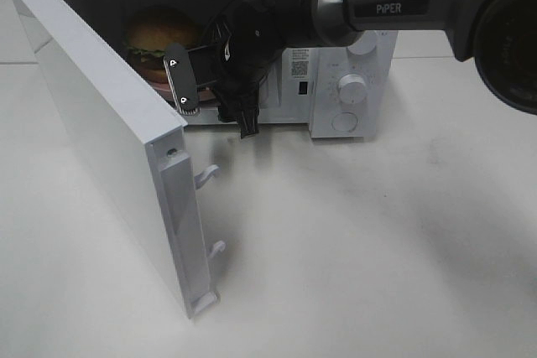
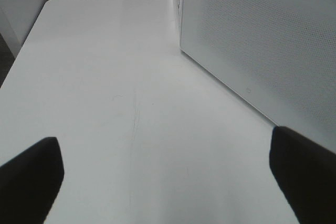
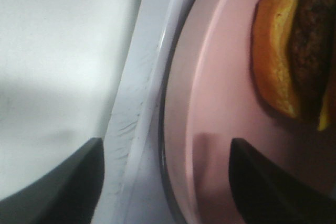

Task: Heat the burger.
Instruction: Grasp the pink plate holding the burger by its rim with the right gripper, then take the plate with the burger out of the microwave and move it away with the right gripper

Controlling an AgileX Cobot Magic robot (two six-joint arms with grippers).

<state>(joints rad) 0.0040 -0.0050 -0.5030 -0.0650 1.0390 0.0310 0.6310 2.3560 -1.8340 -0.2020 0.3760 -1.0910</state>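
Note:
The burger (image 1: 159, 39) sits on a pink plate (image 1: 158, 87) inside the open microwave (image 1: 352, 6). My right gripper (image 1: 218, 115) reaches down at the oven's mouth, just in front of the burger. In the right wrist view its open jaws (image 3: 168, 182) straddle the plate's rim: one finger over the pink plate (image 3: 220, 103), the other outside, over the white sill. The burger's bun and patty (image 3: 289, 51) lie just beyond. My left gripper (image 2: 168, 182) is open over bare table, nothing between its fingers; the high view does not show it.
The microwave door (image 1: 92, 98) swings out towards the front left, with its latch hooks (image 1: 210, 175) sticking out. Knobs (image 1: 352, 88) sit on the panel at the right. A white perforated microwave wall (image 2: 262, 40) stands beside my left gripper.

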